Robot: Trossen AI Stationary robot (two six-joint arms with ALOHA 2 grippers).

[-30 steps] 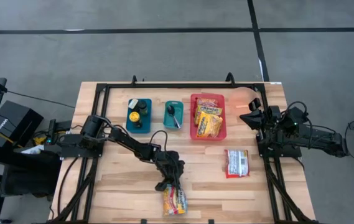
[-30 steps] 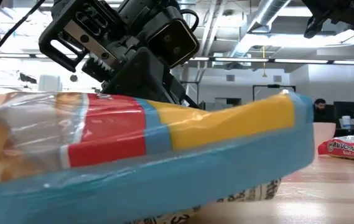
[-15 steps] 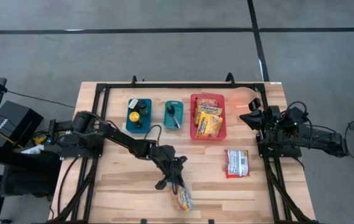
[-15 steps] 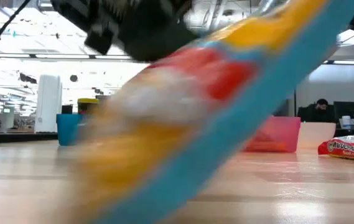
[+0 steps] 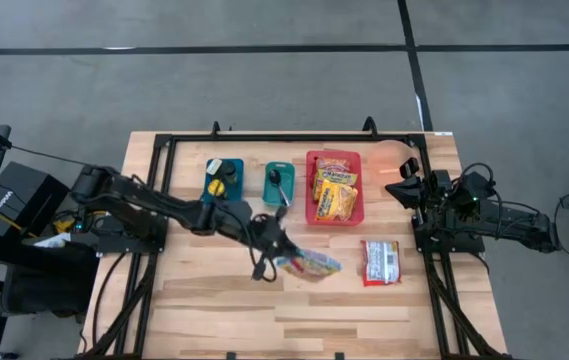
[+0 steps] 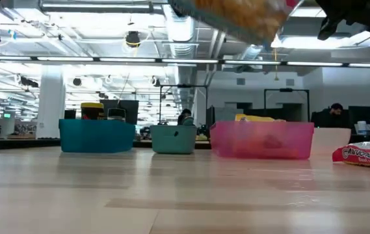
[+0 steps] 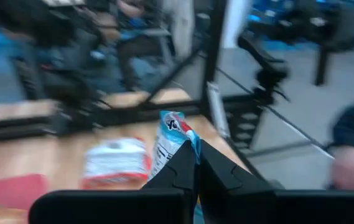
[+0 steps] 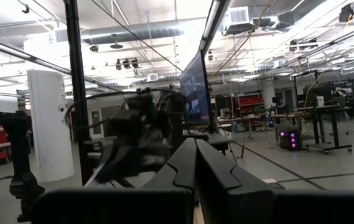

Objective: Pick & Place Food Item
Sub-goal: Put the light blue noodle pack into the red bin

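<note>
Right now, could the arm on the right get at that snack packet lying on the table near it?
Probably yes. The packet lies flat on bare wood just in front of the right arm's shut tool, with nothing on it; the left tool carries its own bag beside it.

Both arms were dark, almost black, built from slim jointed links with thick black cables along them. The left gripper (image 7: 196, 163) had two flat, angular, matte black fingers. The right gripper (image 8: 195, 163) looked the same, with sharp bevelled edges.
</note>
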